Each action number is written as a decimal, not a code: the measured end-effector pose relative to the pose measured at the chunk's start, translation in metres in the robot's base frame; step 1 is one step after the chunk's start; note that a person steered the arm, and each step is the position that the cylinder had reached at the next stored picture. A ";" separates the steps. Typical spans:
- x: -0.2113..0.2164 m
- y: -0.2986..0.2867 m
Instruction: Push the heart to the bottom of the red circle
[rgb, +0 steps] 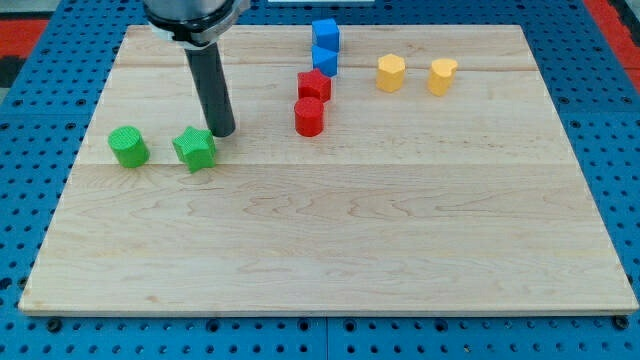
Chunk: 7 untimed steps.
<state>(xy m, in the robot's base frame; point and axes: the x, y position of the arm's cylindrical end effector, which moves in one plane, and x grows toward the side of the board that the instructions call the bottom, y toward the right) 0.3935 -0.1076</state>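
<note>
My tip (223, 132) rests beside the green star (194, 149), far left of the yellow heart (442, 76) and red circle (309, 116); no gripper fitted, so nothing is grasped

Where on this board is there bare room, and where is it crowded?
Free: the whole lower half, below the green star and red cylinder, and the right side beyond the yellow blocks. Crowded: top centre, where blue and red blocks cluster. My tip sits beside the star.
</note>
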 end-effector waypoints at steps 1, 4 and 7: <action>0.040 0.069; -0.073 0.323; -0.035 0.283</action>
<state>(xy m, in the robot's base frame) 0.3581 0.1756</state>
